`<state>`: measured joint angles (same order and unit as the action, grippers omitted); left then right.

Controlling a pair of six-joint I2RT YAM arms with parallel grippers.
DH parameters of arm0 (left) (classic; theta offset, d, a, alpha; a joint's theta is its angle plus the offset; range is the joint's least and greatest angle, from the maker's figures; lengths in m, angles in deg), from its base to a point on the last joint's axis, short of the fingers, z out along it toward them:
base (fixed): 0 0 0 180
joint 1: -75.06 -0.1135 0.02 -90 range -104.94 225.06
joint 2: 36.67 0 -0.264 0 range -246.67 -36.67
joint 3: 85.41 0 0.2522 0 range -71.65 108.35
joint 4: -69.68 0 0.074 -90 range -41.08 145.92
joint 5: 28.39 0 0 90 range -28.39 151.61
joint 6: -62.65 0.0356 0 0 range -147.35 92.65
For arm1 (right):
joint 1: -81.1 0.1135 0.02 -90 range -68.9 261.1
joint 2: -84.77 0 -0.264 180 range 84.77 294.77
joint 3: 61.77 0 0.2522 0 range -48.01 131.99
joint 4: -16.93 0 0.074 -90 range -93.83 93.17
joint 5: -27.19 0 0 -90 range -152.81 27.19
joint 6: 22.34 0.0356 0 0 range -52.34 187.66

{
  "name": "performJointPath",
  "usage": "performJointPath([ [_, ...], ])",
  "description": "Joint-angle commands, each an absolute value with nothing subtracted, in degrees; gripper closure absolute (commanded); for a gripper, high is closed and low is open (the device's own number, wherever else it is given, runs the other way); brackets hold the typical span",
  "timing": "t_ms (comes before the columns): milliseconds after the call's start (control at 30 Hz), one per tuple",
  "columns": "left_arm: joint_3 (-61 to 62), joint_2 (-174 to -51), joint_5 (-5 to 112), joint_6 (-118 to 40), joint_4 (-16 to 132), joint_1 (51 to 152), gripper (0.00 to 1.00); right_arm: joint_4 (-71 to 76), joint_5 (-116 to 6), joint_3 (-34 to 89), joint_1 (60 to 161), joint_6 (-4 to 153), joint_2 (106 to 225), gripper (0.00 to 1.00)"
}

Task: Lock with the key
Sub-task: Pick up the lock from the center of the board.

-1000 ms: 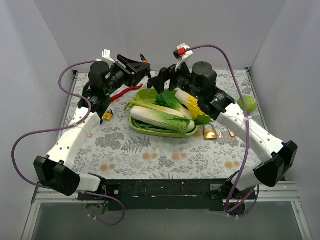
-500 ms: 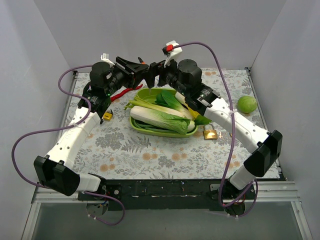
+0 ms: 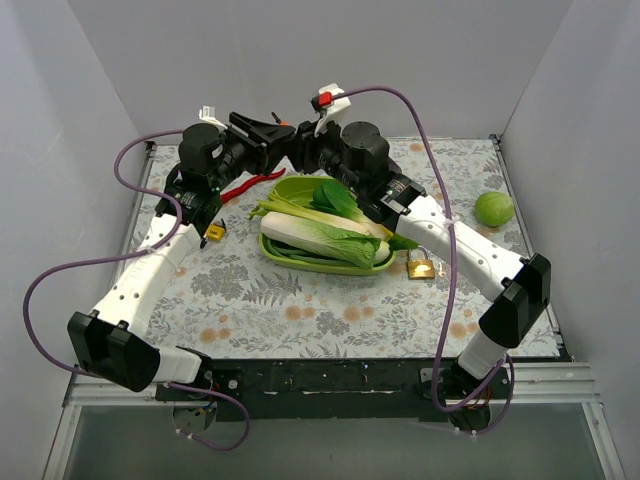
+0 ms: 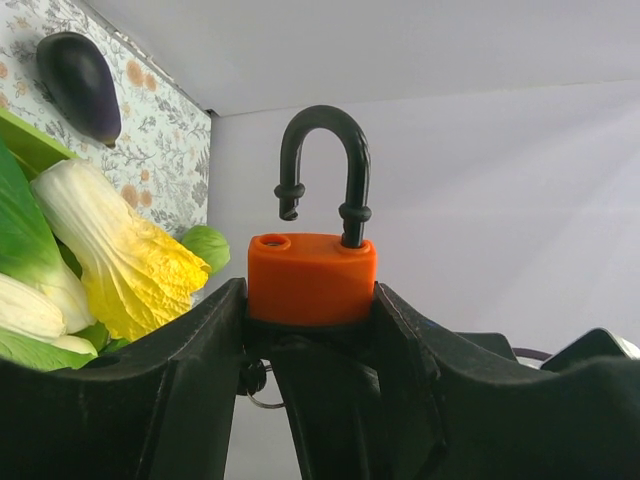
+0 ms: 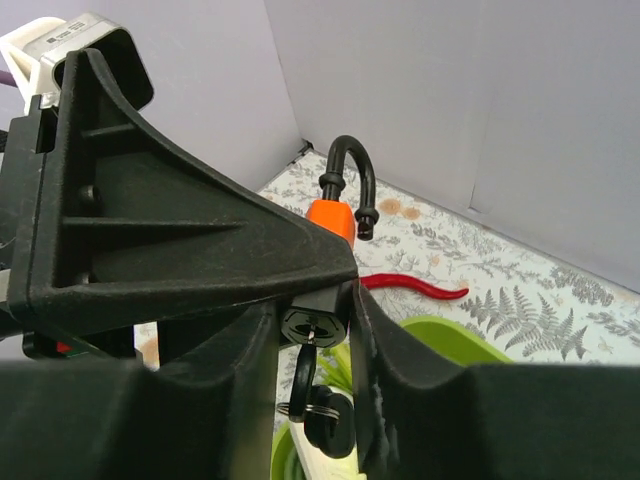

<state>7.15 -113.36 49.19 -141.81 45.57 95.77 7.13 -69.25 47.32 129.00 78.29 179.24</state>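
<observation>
Right wrist view: the right gripper (image 5: 313, 305) closes on the end of the orange padlock that holds the black key (image 5: 313, 327), opposite its open shackle (image 5: 350, 170); the left gripper (image 4: 310, 305) clamps the body.

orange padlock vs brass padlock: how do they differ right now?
Colour: the orange padlock is bright orange, the brass padlock yellow metal. Pose: the orange padlock is held in the air by the left tool; the brass padlock lies on the table. Shackle: the orange padlock's stands open; the brass padlock's is too small to judge. Both are padlocks.
</observation>
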Motion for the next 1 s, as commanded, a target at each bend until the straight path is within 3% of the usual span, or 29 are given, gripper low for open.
performJointPath([
  [0, 8.5, -111.4, 48.3, -150.0, 48.5, 95.6, 0.93, 12.5, -71.9, 50.6, 128.5, 77.6, 180.1, 0.82],
  [67, 8.3, -111.2, 48.3, -150.2, 48.5, 95.6, 0.93, 12.5, -71.6, 50.5, 128.5, 77.6, 180.0, 0.97],
  [133, 8.2, -111.1, 48.3, -150.1, 48.7, 95.5, 0.9, 12.3, -71.3, 50.3, 128.5, 78.1, 179.7, 0.99],
  [233, 7.7, -110.7, 48.8, -148.6, 47.8, 95.4, 0.74, 11.6, -71.2, 49.9, 128.5, 78.6, 178.8, 0.99],
  [267, 7.8, -110.5, 49.1, -147.9, 46.3, 95.0, 0.68, 11.4, -71.0, 49.7, 128.5, 78.7, 178.4, 0.99],
  [300, 7.4, -110.1, 49.0, -146.9, 45.6, 94.0, 0.5, 11.0, -70.9, 49.5, 128.4, 78.6, 177.2, 0.99],
  [367, 6.7, -109.4, 47.6, -146.2, 44.9, 92.4, 0.42, 10.4, -70.6, 48.8, 128.2, 78.6, 176.2, 0.99],
  [433, 5.5, -108.5, 45.8, -144.2, 45.4, 89.3, 0.25, 9.8, -69.5, 47.1, 127.7, 78.9, 174.1, 0.99],
  [500, 4.7, -107.7, 42.6, -141.3, 46.5, 85.5, 0.02, 9.2, -67.6, 45.8, 126.9, 79.8, 171.9, 0.99],
  [700, 1.9, -103.6, 28.6, -123.2, 51.3, 78.4, 0.02, 7.8, -55.8, 40.3, 123.5, 79.8, 165.5, 0.99],
  [833, 6.0, -103.9, 18.5, -100.0, 40.4, 78.3, 0.02, 3.6, -39.1, 36.5, 118.3, 79.7, 161.2, 0.99],
  [967, 6.4, -101.8, 2.2, -66.0, 28.0, 78.3, 0.02, -4.8, -22.1, 34.4, 114.2, 73.6, 157.4, 0.99],
])
